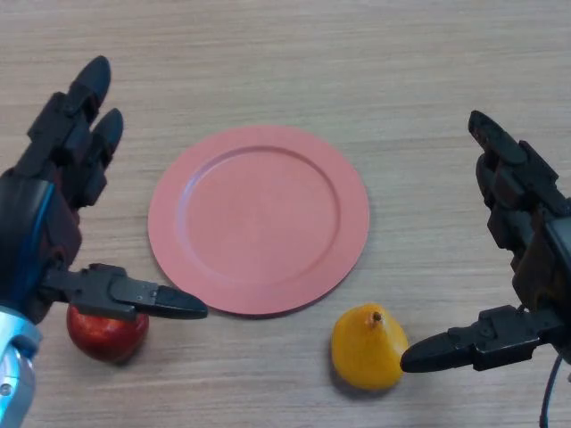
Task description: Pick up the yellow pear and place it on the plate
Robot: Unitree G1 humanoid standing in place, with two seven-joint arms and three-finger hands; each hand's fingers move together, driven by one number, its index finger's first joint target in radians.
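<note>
A yellow pear (367,348) lies on the wooden table just below the lower right edge of the pink plate (259,218). The plate holds nothing. My right hand (526,241) is open to the right of the pear, its thumb tip almost reaching the fruit's right side, its fingers stretched toward the far side. My left hand (53,196) is open at the plate's left, with its thumb pointing right above a red apple.
A red apple (107,332) sits at the lower left, partly under my left thumb. The wooden table (357,62) stretches bare beyond the plate.
</note>
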